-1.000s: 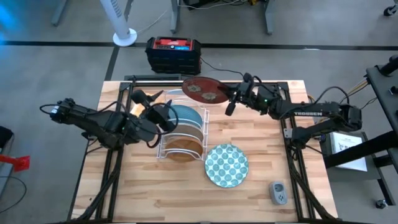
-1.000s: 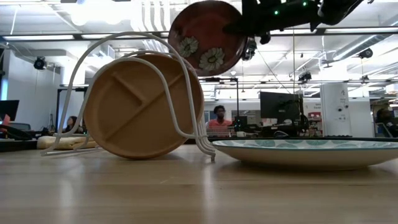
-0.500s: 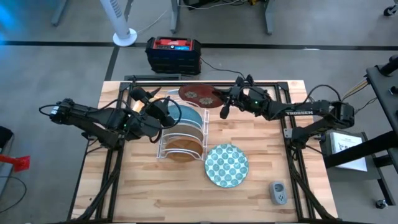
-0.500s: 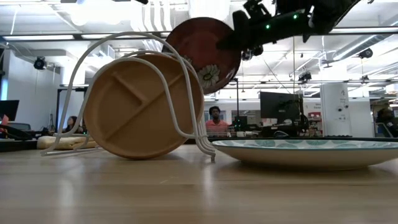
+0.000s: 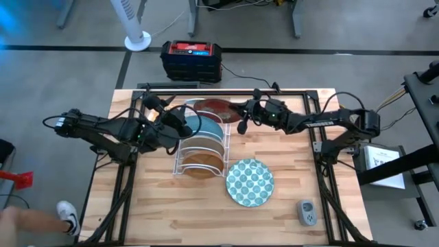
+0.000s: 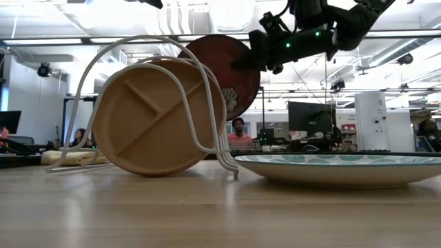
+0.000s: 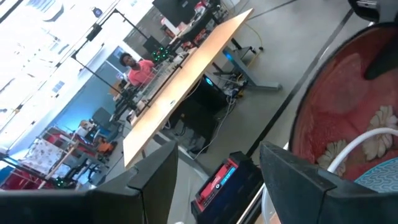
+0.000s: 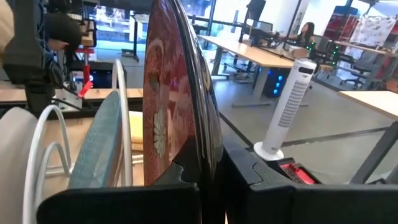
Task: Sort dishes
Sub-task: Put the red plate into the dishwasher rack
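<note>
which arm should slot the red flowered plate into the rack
The right. Its gripper is already shut on the red flowered plate, held on edge at the far end of the white wire rack, beside the light blue plate. The left gripper is empty at the rack's other side.

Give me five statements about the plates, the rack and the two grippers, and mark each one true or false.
1. The right gripper is shut on the red flowered plate. True.
2. The teal dotted plate stands in the white wire rack. False: it lies flat on the table, beside the rack.
3. The brown divided plate stands on edge in the rack. True.
4. The left gripper holds the light blue plate. False: its fingers are open and hold nothing.
5. The red flowered plate lies flat on the table. False: it is held on edge above the rack.
</note>
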`<control>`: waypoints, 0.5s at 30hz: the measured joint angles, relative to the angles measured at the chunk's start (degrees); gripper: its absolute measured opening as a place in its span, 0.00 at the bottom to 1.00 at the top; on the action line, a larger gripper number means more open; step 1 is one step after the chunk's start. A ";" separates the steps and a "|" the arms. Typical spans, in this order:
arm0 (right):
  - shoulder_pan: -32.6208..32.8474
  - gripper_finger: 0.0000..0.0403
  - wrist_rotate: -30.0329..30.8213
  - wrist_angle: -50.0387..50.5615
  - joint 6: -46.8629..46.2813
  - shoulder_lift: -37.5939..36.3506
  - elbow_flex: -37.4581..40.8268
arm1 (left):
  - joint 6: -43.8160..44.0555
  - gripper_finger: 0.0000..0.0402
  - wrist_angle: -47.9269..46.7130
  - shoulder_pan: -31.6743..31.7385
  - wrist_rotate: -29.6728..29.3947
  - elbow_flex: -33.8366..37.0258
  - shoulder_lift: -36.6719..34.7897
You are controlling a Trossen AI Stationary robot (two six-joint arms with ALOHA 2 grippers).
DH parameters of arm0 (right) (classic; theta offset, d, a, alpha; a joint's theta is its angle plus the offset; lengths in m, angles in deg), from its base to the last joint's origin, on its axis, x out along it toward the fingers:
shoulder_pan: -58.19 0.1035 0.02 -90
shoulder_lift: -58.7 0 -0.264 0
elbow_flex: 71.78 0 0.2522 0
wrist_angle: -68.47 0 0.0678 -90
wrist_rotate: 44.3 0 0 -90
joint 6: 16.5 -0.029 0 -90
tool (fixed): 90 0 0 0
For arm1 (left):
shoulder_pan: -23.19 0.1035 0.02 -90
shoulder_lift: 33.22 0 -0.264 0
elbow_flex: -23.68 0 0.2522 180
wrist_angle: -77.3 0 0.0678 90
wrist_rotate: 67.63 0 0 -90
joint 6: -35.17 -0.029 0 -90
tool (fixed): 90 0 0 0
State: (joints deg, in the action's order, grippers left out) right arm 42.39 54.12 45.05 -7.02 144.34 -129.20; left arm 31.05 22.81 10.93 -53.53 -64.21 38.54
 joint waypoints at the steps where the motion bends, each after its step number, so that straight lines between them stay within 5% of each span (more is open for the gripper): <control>1: 0.00 0.03 -0.24 -0.42 0.04 0.42 0.00 | 0.29 0.53 -0.39 0.11 0.01 0.02 0.00; 15: 0.02 0.03 -4.15 -5.13 1.85 6.46 -0.50 | 2.36 0.53 -1.86 0.56 0.02 0.02 0.00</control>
State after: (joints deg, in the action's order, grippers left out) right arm 42.42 49.96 39.92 -5.16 150.80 -129.70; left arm 33.41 20.95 11.49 -53.51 -64.19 38.54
